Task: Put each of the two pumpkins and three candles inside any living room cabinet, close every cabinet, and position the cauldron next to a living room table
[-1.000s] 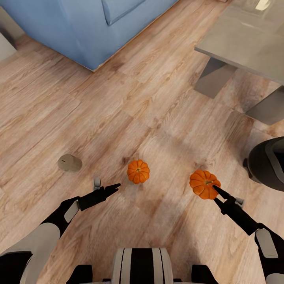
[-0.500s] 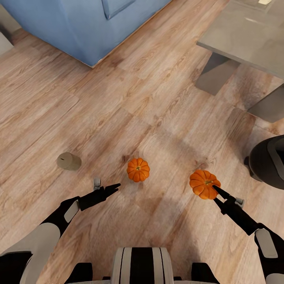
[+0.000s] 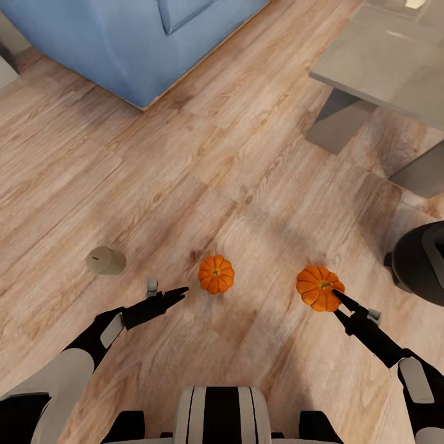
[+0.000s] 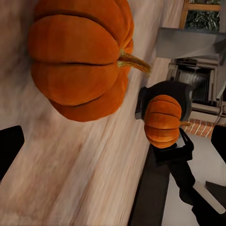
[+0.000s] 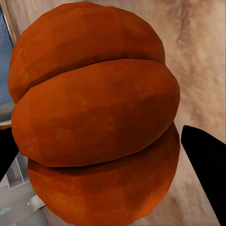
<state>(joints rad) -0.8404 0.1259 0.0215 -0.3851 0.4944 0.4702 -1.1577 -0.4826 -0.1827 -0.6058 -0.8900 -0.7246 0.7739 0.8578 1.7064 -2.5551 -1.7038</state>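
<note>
Gripping pumpkin (image 3: 318, 287): right hand (image 3: 338, 297), closed on it | left hand (image 3: 183, 290) spread, empty, near second pumpkin (image 3: 216, 274)

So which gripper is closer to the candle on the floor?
Left. The left gripper sits a short way right of the candle; the right gripper is far across, at a pumpkin.

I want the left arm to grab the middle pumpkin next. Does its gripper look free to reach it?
Probably yes: the left gripper points at that pumpkin across bare floor, nothing between them.
</note>
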